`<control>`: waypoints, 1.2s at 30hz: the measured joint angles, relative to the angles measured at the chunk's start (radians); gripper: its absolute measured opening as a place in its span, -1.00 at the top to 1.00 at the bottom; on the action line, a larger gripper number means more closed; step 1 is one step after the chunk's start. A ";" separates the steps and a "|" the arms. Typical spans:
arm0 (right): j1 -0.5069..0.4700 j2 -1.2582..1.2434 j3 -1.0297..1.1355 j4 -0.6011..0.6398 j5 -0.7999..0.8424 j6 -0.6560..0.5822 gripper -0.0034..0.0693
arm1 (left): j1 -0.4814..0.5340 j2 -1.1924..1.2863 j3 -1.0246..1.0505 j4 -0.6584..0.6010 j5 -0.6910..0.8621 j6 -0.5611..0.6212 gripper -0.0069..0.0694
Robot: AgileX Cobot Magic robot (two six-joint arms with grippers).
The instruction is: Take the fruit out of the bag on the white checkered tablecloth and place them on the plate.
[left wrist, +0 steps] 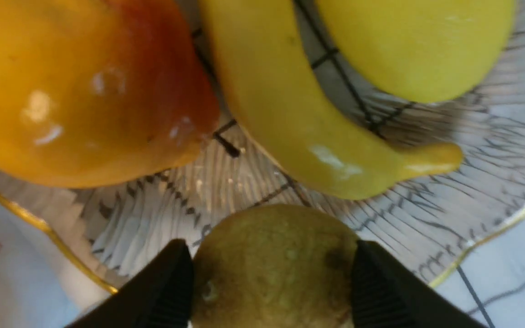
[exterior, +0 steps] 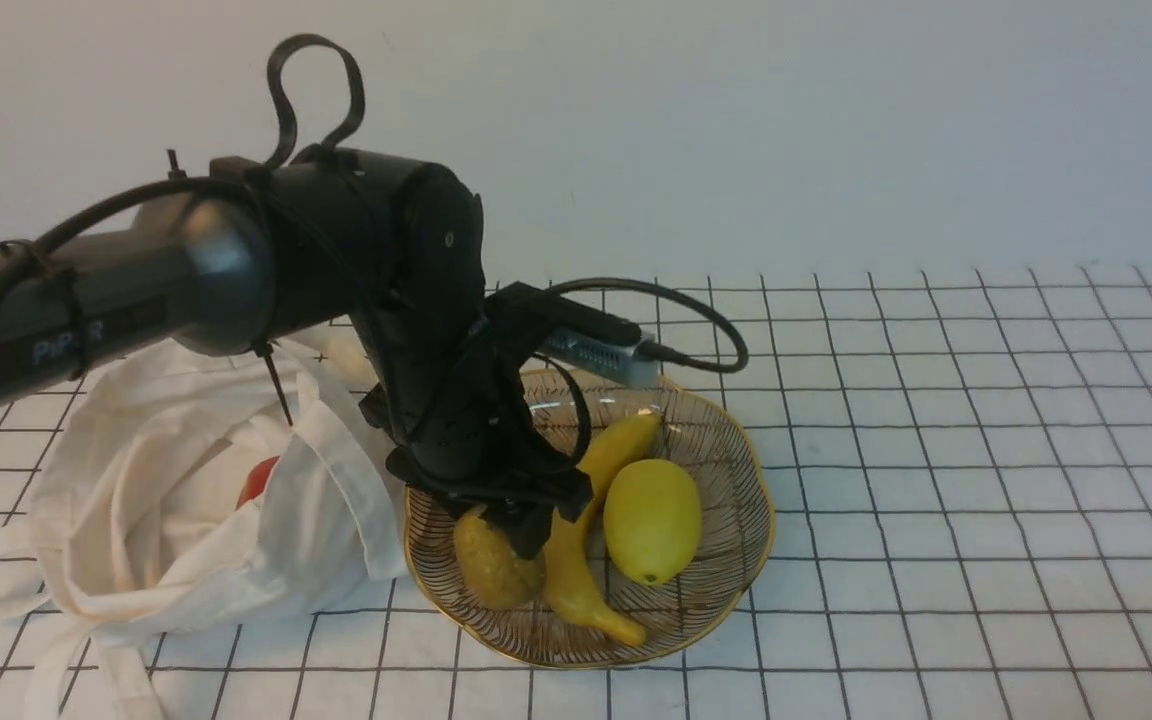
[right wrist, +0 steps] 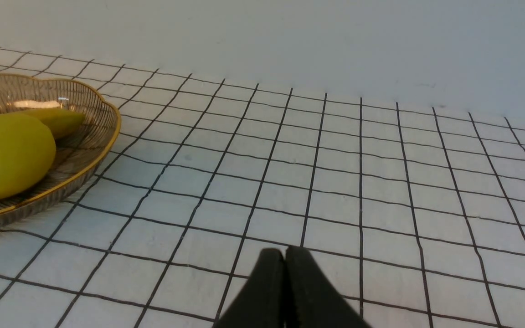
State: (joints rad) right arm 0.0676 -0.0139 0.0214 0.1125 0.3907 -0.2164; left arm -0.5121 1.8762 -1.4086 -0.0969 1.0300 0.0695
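My left gripper (exterior: 526,525) reaches down into the plate (exterior: 736,560), a clear glass dish with a gold scalloped rim. In the left wrist view its black fingers (left wrist: 167,282) press both sides of the olive-brown oval fruit (left wrist: 274,269), which sits low at the plate's near left (exterior: 496,568). The white bag (exterior: 166,500) lies slumped left of the plate on the white checkered tablecloth (exterior: 936,450). The red-orange fruit (exterior: 258,480) peeks from the bag's opening. My right gripper (right wrist: 285,273) is shut and empty, low over bare cloth right of the plate (right wrist: 107,136); it does not show in the front view.
A yellow banana (exterior: 586,510) and a lemon (exterior: 652,520) lie in the plate. The left wrist view also shows a large orange fruit with a red patch (left wrist: 75,91) in the plate, hidden behind the arm in the front view. The bag's straps (exterior: 6,590) trail towards the front left.
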 joint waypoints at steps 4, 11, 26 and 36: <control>0.000 0.000 0.000 0.000 0.000 0.000 0.94 | 0.000 0.000 -0.014 0.068 0.008 -0.105 -0.54; 0.000 0.000 0.000 0.000 0.000 0.000 0.94 | 0.000 -0.002 -0.104 0.161 0.152 -0.160 -0.48; 0.000 0.000 0.000 0.000 0.000 0.001 0.94 | 0.000 -0.627 -0.136 0.266 0.141 -0.176 0.84; 0.000 0.000 0.000 0.000 0.000 0.003 0.94 | 0.000 -1.245 0.316 0.298 -0.264 -0.272 0.84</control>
State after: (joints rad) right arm 0.0676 -0.0139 0.0214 0.1125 0.3907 -0.2133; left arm -0.5121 0.6312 -1.0924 0.2011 0.7664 -0.2028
